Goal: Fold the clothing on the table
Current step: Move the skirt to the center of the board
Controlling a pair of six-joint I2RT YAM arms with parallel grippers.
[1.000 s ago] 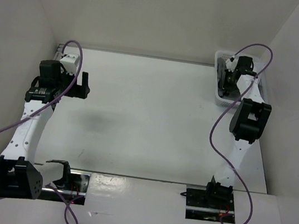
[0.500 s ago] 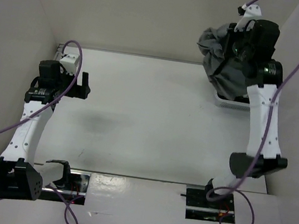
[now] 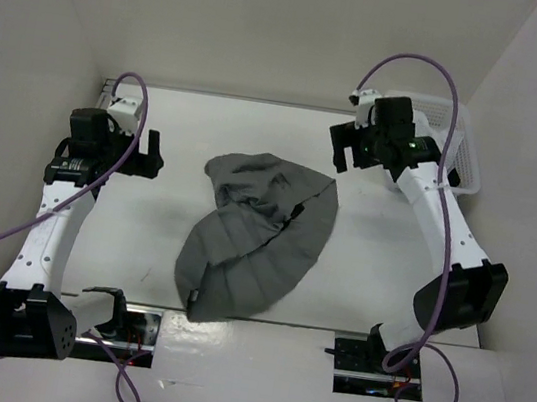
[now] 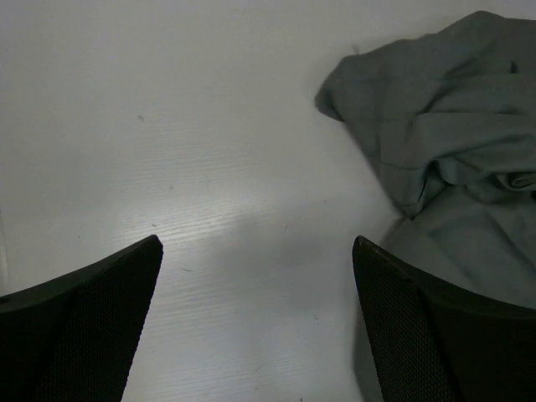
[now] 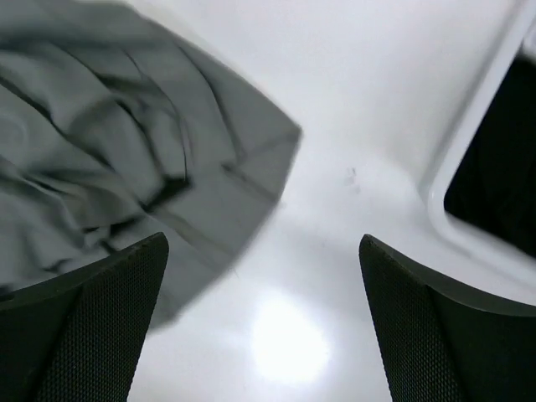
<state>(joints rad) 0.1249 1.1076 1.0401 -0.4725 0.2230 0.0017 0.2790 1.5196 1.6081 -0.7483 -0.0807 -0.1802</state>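
The clothing [image 3: 258, 235], a dark grey pleated skirt, lies crumpled across the middle of the white table [image 3: 178, 127], reaching from the centre down to the near edge. My right gripper [image 3: 342, 149] hovers just right of its top corner, open and empty; its wrist view shows the skirt [image 5: 126, 159] at upper left and bare table between the fingers [image 5: 92, 318]. My left gripper [image 3: 151, 153] waits at the left, open, apart from the cloth. Its wrist view shows the skirt [image 4: 444, 159] at right, beside the right finger [image 4: 435, 335].
A white basket [image 3: 458, 153] stands at the back right corner, behind my right arm; its rim [image 5: 469, 159] shows in the right wrist view. White panels wall the table on three sides. A metal rail [image 3: 259, 329] runs along the far edge.
My right arm lifted the skirt out of the basket, swung left and let it go; the skirt now lies on the table and the right gripper has opened. The left arm has not moved.
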